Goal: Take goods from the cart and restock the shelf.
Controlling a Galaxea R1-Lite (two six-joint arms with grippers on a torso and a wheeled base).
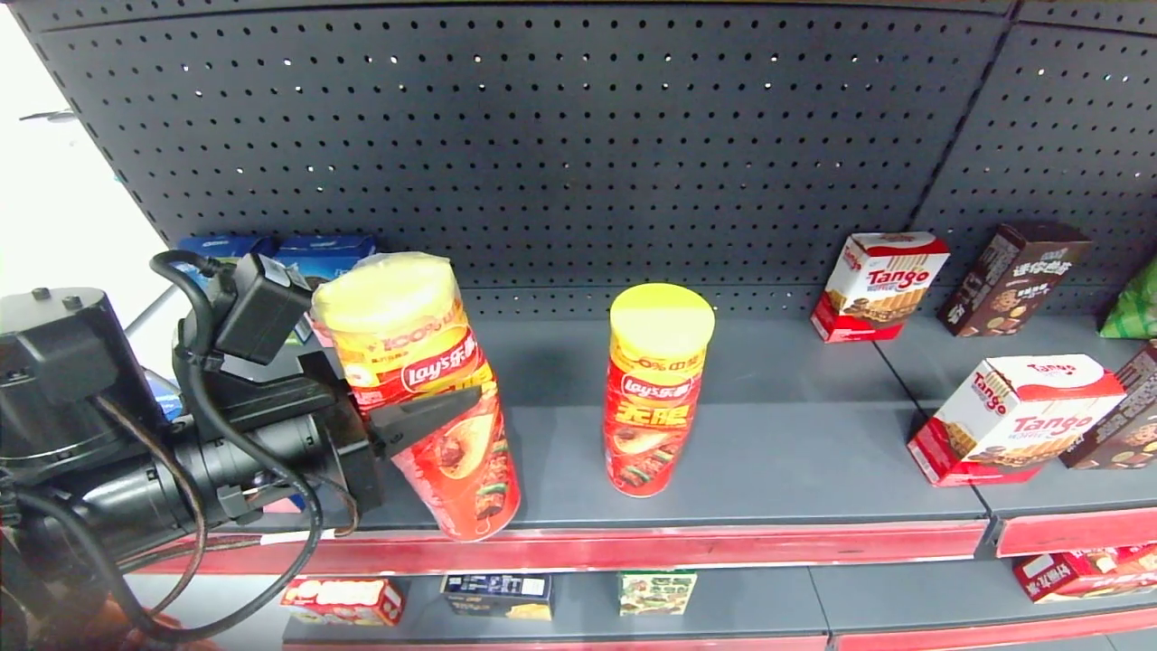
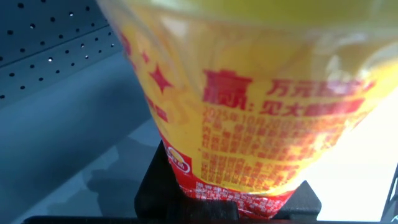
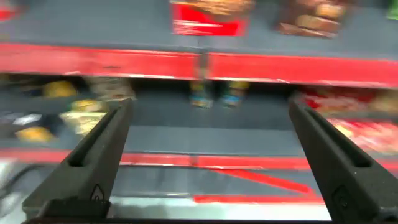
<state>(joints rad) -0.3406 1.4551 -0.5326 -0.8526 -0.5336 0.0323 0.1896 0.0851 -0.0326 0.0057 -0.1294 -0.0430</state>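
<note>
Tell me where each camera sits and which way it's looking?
Head view: on the robot's head, looking forward and down at the shelf; the left arm shows, with the left end effector shut on a chips can.
Left wrist view: on the left wrist, looking along its end effector at that can, close up.
Right wrist view: on the right wrist, looking out through the open right end effector at red shelf edges.
Shared: the head and left wrist views both show the held can and the grey shelf.

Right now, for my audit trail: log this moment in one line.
left gripper: shut on tilted chips can at shelf front | right gripper: open, empty | second can: upright on shelf
</note>
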